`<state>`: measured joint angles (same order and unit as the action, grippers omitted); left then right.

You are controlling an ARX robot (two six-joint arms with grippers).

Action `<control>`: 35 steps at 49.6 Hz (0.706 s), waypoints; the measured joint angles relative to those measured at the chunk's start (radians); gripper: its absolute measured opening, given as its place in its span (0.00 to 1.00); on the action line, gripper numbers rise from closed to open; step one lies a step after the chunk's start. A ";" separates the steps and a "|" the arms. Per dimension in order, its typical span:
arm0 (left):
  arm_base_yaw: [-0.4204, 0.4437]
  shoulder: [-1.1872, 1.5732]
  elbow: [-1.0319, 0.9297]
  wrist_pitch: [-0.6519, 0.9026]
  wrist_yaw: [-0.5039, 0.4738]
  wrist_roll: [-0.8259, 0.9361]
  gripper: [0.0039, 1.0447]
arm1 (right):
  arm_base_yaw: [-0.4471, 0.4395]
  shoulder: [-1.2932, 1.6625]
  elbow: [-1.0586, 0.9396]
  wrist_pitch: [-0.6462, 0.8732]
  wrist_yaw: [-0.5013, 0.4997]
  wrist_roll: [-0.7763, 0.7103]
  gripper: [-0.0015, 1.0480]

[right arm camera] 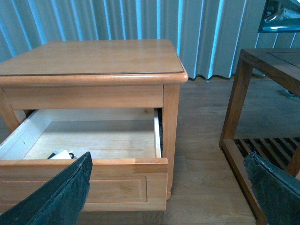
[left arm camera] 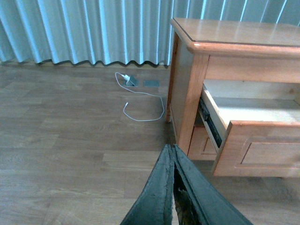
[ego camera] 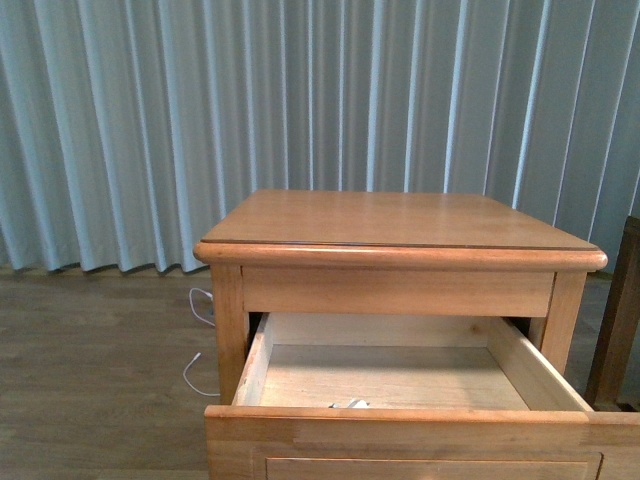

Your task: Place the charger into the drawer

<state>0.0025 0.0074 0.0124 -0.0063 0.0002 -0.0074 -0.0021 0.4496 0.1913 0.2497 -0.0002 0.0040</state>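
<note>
Charger (right arm camera: 60, 154) lies in the open drawer (right arm camera: 117, 180), against its front panel just beyond the right gripper (right arm camera: 167, 158). It's mostly hidden, but the long axis looks parallel to the panel, with open drawer floor behind it. The right gripper is spread wide and empty; the left gripper (left arm camera: 171, 150) is pinched closed on nothing, over the floor beside the nightstand (left arm camera: 225, 33).

The jaws are dark, matte, tapered blades.
</note>
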 joint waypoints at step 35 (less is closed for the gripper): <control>0.000 -0.005 0.000 0.001 0.000 0.000 0.66 | 0.069 0.074 0.063 -0.201 0.182 -0.020 0.92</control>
<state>0.0025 0.0021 0.0124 -0.0055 0.0002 -0.0074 0.0673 0.5232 0.2546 0.0483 0.1822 -0.0158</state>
